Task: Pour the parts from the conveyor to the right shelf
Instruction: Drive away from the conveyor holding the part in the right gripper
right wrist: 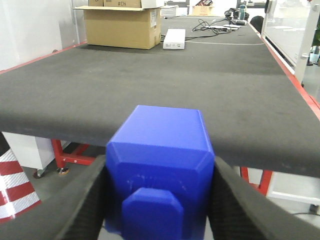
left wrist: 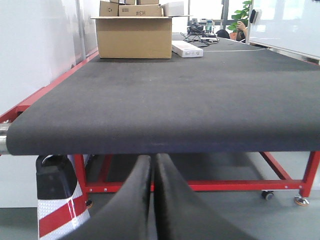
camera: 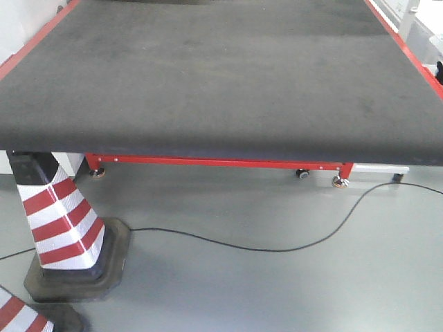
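Observation:
The conveyor's dark-grey belt (camera: pixel 221 76) with red rails fills the upper half of the front view and lies ahead in both wrist views (left wrist: pixel 165 100) (right wrist: pixel 165 85). My right gripper (right wrist: pixel 160 200) is shut on the bright-blue block (right wrist: pixel 160 150), which sits between the black fingers (right wrist: pixel 87 205) with its stud facing the camera, held in front of and just below the belt's near edge. My left gripper (left wrist: pixel 153 172) is shut and empty, its fingers pressed together just below the belt's near edge. The right shelf is out of view. Neither gripper shows in the front view.
A red-and-white traffic cone (camera: pixel 62 221) stands on the floor at the belt's left front corner, a second cone (camera: pixel 21 315) at bottom left. A black cable (camera: pixel 277 247) crosses the floor. A cardboard box (left wrist: pixel 134 36) and a white device (left wrist: pixel 187 49) sit far back on the belt.

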Available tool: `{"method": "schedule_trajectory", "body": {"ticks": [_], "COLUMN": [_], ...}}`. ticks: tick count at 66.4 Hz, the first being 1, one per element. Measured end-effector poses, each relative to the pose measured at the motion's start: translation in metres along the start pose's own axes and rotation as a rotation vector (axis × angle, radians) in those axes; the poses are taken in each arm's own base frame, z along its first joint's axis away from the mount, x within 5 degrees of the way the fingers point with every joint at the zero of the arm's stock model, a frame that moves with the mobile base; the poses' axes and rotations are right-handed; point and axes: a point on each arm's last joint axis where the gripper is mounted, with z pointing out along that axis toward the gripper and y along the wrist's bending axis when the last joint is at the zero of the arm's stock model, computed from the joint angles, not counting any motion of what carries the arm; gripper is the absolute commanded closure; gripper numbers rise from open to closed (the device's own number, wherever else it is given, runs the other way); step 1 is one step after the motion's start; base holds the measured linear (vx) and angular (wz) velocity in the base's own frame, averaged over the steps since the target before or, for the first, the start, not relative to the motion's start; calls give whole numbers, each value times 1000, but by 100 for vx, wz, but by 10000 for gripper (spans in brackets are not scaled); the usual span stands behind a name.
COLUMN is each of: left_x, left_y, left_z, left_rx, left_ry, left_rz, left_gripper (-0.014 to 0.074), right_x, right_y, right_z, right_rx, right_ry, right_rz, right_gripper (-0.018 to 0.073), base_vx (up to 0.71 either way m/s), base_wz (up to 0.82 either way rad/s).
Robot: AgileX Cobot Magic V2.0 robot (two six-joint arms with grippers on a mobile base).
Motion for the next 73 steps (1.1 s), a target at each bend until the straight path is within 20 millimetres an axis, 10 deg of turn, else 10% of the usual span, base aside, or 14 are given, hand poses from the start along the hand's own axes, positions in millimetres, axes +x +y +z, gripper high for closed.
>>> {"method": "schedule_trajectory", "body": {"ticks": [73], "left_x": [0], "left_y": [0], "left_z": [0], "left_rx": [0], "left_ry": [0], "left_rz": [0], "left_gripper": [603], "right_x": [0], "right_y": [0], "right_z": [0], "right_rx": [1], "right_ry": [0], "right_rz": [-2], "right_gripper": [564], "base_vx": [-18], "base_wz": [-67]}}
